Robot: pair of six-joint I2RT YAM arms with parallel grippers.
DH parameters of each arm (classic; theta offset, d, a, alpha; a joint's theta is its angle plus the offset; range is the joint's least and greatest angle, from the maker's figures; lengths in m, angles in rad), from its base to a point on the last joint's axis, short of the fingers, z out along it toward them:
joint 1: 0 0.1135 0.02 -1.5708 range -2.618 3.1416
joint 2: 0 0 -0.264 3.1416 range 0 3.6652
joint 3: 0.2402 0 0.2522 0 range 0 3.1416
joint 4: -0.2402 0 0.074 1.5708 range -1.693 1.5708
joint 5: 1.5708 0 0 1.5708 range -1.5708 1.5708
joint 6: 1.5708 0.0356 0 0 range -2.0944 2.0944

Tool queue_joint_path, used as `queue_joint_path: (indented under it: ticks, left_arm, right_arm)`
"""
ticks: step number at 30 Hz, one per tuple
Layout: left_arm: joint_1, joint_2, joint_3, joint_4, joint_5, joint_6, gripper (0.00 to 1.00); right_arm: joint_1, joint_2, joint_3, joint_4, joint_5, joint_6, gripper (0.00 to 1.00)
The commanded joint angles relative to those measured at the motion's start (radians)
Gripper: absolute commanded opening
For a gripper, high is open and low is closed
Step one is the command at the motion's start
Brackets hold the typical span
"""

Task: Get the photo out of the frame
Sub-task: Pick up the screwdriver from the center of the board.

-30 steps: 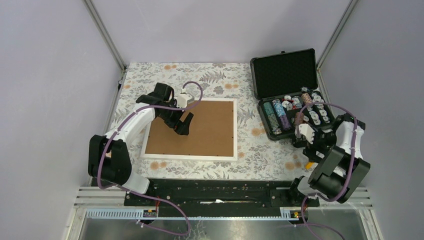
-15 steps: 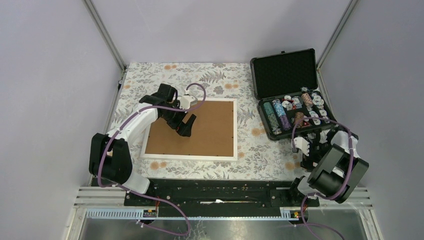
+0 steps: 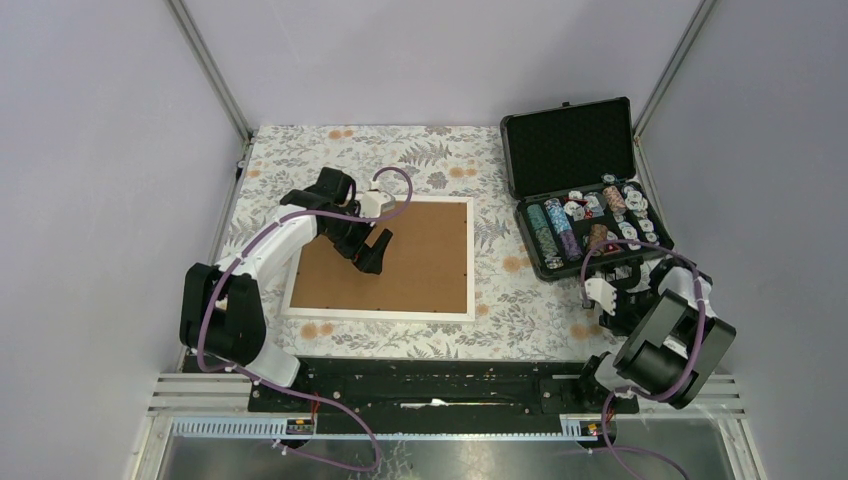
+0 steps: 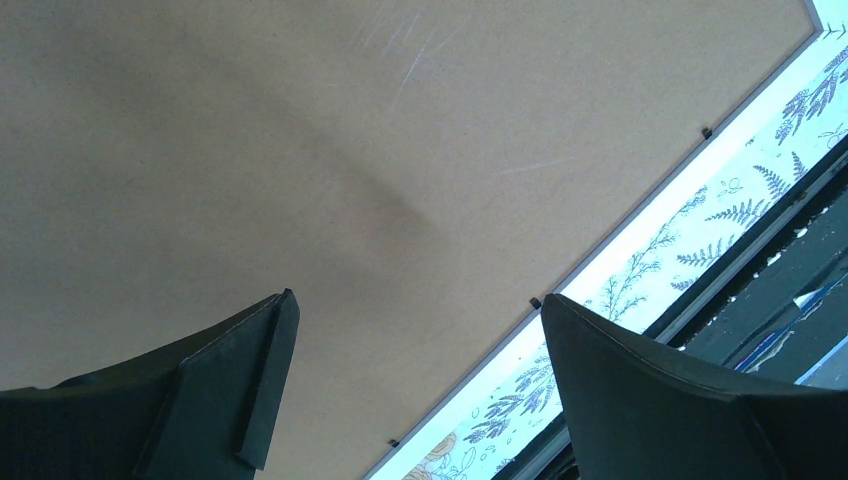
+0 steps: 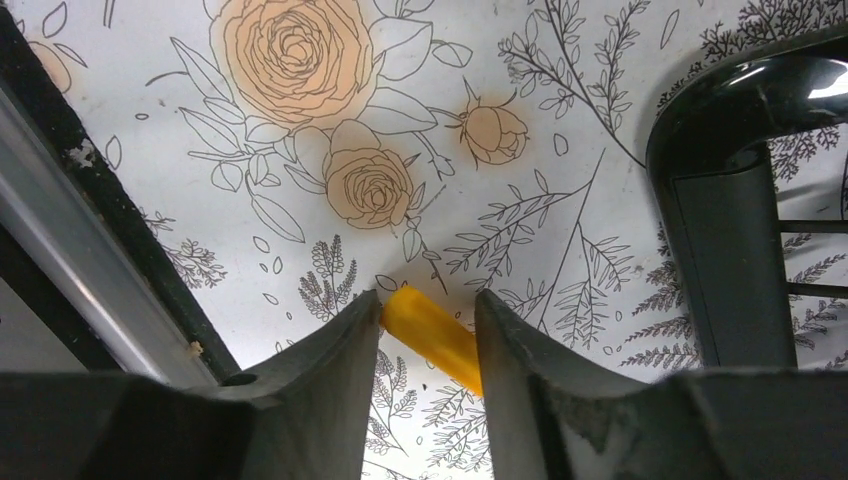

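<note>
Two jaws to watch: your left gripper [image 3: 372, 252] hangs released over the face-down frame [image 3: 425, 270], 9 o'clock of the case [image 3: 570, 150], photo hidden inside. Slide low to the tabs [image 4: 535, 302] at 4 o'clock. Your right gripper [image 5: 428, 300] flanks a yellow piece [image 5: 440, 340]; clenched or not, can't tell.

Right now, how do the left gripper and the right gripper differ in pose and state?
The left gripper has its jaws spread wide; the right gripper has its jaws much closer together. The left gripper hangs over the brown back of the frame with nothing between its jaws; the right gripper straddles a small yellow piece on the floral cloth, grip unconfirmed. Both face downward.
</note>
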Motion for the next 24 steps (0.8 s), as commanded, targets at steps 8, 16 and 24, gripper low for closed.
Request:
queue_joint_path:
  ticks: [8,16,24]
  left_arm:
    - [-0.003,-0.003,0.057,0.014,0.025,-0.007,0.99]
    - [-0.003,-0.002,0.072,0.014,0.057,-0.019,0.99]
    - [0.024,-0.079,0.086,0.074,0.151,-0.112,0.99]
  right_arm:
    - [0.012,-0.052,-0.086,0.115,-0.1,-0.287,0.02]
    - [0.14,-0.046,0.106,-0.051,-0.228,-0.03,0.0]
    - [0.462,-0.114,0.319,-0.198,-0.477,0.528,0.0]
